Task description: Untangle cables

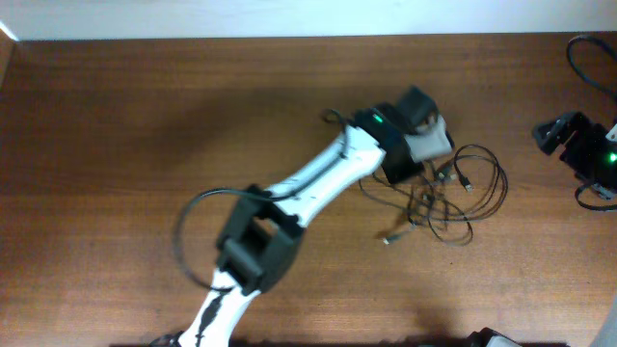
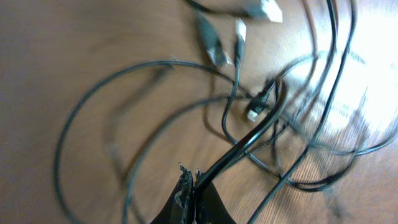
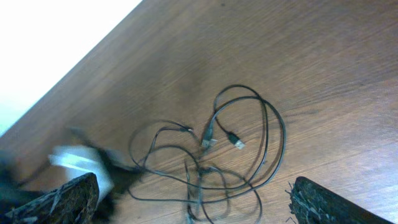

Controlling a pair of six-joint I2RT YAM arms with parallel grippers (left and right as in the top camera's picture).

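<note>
1 table (image 1: 116, 145): brown wood.
2 arms: left arm (image 1: 318, 183) white, reaching to table centre; right arm (image 1: 583, 145) at right edge.
1 tangle of cables (image 1: 453, 198): thin, black, on table right of centre; strand count cannot be told.
left gripper (image 2: 189, 182): closed, pinching one cable strand.
right gripper (image 3: 193, 185): spread wide, holding nothing, well apart from tangle.
4 plug ends (image 2: 211, 40) in left wrist view.

Brown wooden table (image 1: 116, 116), tangled black cables (image 1: 445, 200)
</note>
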